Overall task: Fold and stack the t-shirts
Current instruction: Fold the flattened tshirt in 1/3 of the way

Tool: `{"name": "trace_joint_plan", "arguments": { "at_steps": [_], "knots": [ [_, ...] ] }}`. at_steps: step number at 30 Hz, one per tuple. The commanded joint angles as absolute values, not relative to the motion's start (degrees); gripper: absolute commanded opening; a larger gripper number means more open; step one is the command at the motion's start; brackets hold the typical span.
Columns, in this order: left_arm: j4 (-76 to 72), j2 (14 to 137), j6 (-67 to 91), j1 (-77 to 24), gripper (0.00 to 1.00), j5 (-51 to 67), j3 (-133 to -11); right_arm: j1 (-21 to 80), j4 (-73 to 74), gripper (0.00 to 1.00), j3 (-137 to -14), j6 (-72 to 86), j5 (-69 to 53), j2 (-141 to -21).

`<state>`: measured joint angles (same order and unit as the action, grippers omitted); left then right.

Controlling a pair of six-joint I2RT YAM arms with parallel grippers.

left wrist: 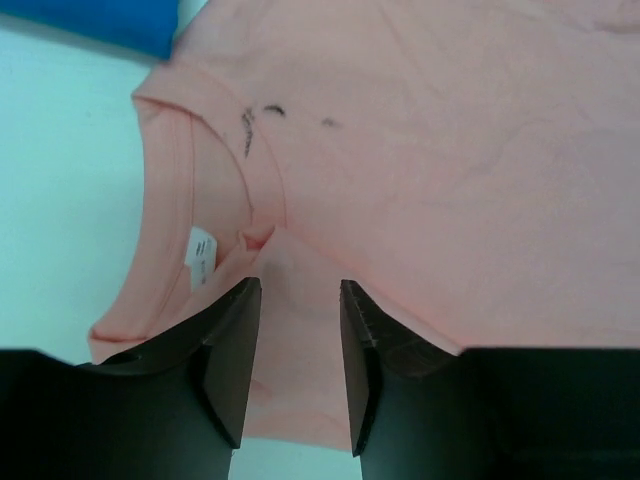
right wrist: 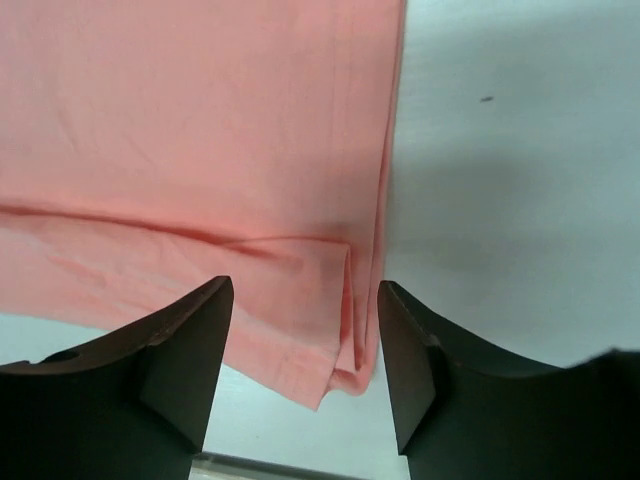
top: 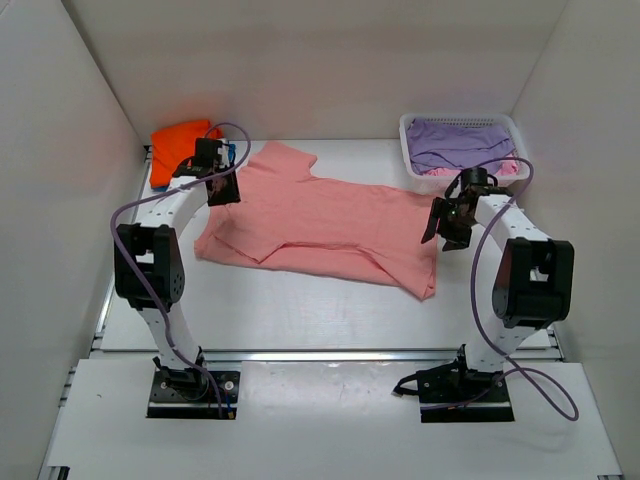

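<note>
Left gripper (left wrist: 300,290): fingers parted, a clear gap between them, nothing pinched; it hangs over the neck end of the salmon-pink t-shirt (left wrist: 450,180), collar (left wrist: 170,150) just ahead of the fingertips. Right gripper (right wrist: 305,290): fingers spread wide, not closed on anything, placed above the near corner of the shirt's bottom hem (right wrist: 385,150); whether either pair of tips touches the cloth cannot be told. Salmon-pink t-shirt lies spread across the middle of the table (top: 300,310), neck toward the left arm, hem toward the right arm. Cloth mostly flat with shallow wrinkles. One short sleeve (top: 285,160) points to the far side; the near-left part is doubled over on itself in a loose fold (top: 240,250). At the hem the right wrist view shows two layers, the edges slightly offset, with one crease running crosswise. Inside the collar: small white label (left wrist: 201,258); below the neckline, a few dark smudges (left wrist: 250,125) on the fabric. Orange t-shirt (top: 178,142) sits bunched at the far-left corner of the table, a blue t-shirt (left wrist: 100,20) just beside the pink collar. Lavender t-shirt (top: 455,145) lies crumpled in the white basket (top: 460,118) at the far right, right next to the spread shirt
</note>
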<state>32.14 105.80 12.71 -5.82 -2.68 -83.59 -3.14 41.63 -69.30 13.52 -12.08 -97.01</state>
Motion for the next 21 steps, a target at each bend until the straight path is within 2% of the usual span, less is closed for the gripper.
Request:
{"name": "trace_joint_plan", "arguments": {
  "at_steps": [1,4,13,17,19,21],
  "knots": [
    [29.8,104.4,12.7,-6.0,0.51,-1.5,-86.0,-2.6,37.4,0.58,-69.9,13.8,-9.8,-94.0],
    [29.7,102.8,12.4,-5.4,0.52,-1.2,-82.6,-1.4,36.7,0.58,-67.9,12.8,-10.4,-91.7],
    [27.1,95.2,11.1,-5.3,0.52,-2.1,-66.9,2.5,32.6,0.47,-58.4,5.9,-11.7,-88.1],
    [27.8,95.4,11.0,-5.4,0.52,-2.1,-66.4,3.9,31.8,0.45,-57.6,3.3,-11.8,-88.9],
    [27.6,95.4,11.2,-5.4,0.51,-2.1,-66.4,4.0,32.5,0.40,-58.0,3.0,-12.6,-89.7],
    [27.9,95.3,11.2,-5.4,0.52,-1.9,-66.6,4.6,33.5,0.39,-58.4,3.3,-12.1,-91.6]
  ]
}}
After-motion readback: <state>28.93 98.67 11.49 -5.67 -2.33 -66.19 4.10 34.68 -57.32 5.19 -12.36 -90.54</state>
